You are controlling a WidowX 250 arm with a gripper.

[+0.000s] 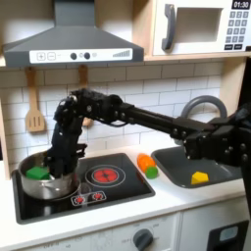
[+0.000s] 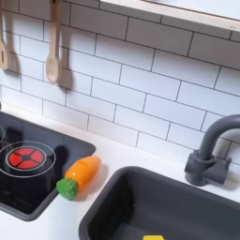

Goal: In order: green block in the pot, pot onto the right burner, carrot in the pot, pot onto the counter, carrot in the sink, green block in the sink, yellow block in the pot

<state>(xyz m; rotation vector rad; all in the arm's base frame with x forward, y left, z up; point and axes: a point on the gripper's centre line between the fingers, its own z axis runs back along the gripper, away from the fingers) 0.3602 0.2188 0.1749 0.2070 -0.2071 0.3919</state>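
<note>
Pot (image 1: pixel 44 178): sits on the cooktop's burner at the first exterior view's left, with the green block (image 1: pixel 37 173) already inside.
Hand (image 1: pixel 61 165): low at the pot's rim, on the side nearer the other burner; too dark and small to tell whether it is open or gripping the rim.
Risk: I judge the slide is the step at hand; a loose hold on the rim could slip, or tip the pot and spill the block.
Right burner (image 1: pixel 103 176): red rings, bare, just beside the pot.
Carrot (image 2: pixel 79 175): lies on the counter (image 2: pixel 56 217) between cooktop and sink (image 2: pixel 117 208); a wide swing could knock it.
Yellow block (image 1: pixel 200 177): rests in the sink.
Room: white brick tiles, wooden spoons hanging, grey arched faucet (image 2: pixel 210 150).
</note>
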